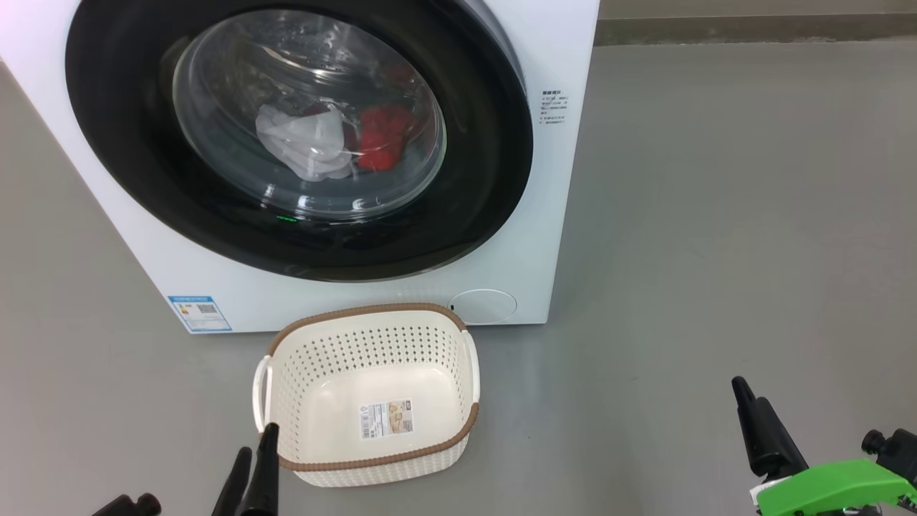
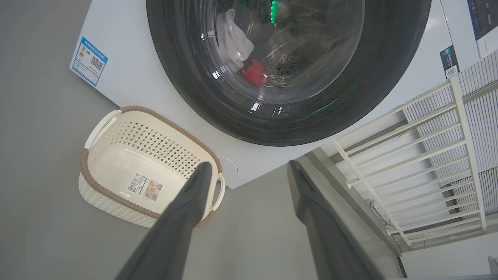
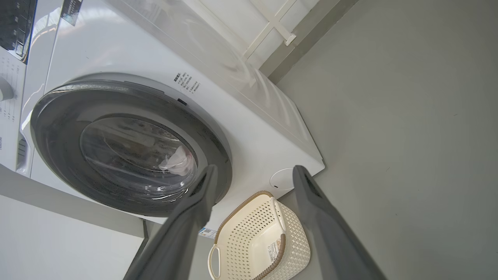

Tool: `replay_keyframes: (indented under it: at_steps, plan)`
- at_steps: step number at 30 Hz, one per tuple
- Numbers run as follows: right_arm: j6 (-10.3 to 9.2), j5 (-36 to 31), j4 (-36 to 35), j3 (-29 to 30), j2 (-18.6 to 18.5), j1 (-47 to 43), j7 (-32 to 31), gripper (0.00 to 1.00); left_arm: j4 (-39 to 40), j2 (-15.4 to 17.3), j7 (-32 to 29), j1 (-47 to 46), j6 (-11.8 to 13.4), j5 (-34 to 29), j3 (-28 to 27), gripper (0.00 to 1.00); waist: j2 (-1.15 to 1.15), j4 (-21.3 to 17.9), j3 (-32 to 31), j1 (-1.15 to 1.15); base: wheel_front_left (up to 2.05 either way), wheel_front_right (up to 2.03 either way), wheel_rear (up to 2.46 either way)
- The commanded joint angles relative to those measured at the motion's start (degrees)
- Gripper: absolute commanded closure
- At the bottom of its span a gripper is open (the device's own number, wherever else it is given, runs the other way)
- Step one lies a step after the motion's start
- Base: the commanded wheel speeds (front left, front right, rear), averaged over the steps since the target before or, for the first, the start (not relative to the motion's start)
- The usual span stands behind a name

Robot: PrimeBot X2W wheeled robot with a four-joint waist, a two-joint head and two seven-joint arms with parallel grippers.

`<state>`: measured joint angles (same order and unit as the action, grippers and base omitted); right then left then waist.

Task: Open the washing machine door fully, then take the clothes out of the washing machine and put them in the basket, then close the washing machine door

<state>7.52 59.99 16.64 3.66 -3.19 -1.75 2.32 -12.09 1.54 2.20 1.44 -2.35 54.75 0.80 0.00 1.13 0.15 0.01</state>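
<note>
Two tools stand spread and empty. The first step, opening the washing machine door (image 1: 297, 132), is judged not yet begun, since the door sits flush in the washing machine (image 1: 566, 236). Head view: the clothes (image 1: 337, 140), a white piece beside a red one, lie inside the machine and are seen through the door. The basket (image 1: 372, 309) stands empty on the floor (image 1: 716, 215), just in front of the machine and below the door. The left tool (image 1: 256, 441) shows at the lower left, its fingertips over the basket's near left corner. Whether they touch it cannot be told from this view. The right tool (image 1: 752, 412) shows at the lower right, well apart from basket and door. Left wrist view: the left tool (image 2: 249, 167) has its fingers parted with nothing between them. The basket lies to that view's left, and the door rim lies above the fingertips, untouched. A white slatted rack (image 2: 428, 155) stands beside the machine. Right wrist view: the right tool (image 3: 255, 169) is likewise parted and empty, pointing toward the door's lower rim and the basket, clear of both. The next move calls for one tool to reach the door's rim and find its catch. Where the catch sits cannot be told. The basket stands close under the door and may hinder the swing.
</note>
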Motion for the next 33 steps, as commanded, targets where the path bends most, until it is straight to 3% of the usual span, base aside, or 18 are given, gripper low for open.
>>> replay_keyframes:
  at_steps: [1, 33]
  plan:
    - [-0.01, -0.8, -1.7, -0.6, -1.0, 0.6, 0.5, 0.0, 1.8, 0.9, 0.5, -0.5, 0.1, -1.1, -0.6, 0.0, 0.0, 0.0, 0.0, -0.01, 0.0, 0.0, 0.0]
    - [-0.02, -19.6, -1.9, -1.9, -2.7, -2.1, 6.0, 0.0, 5.2, 1.4, 6.1, 1.7, 3.2, -24.6, 1.7, 0.0, 0.0, 0.4, -0.1, -0.01, 0.0, 0.0, 0.0]
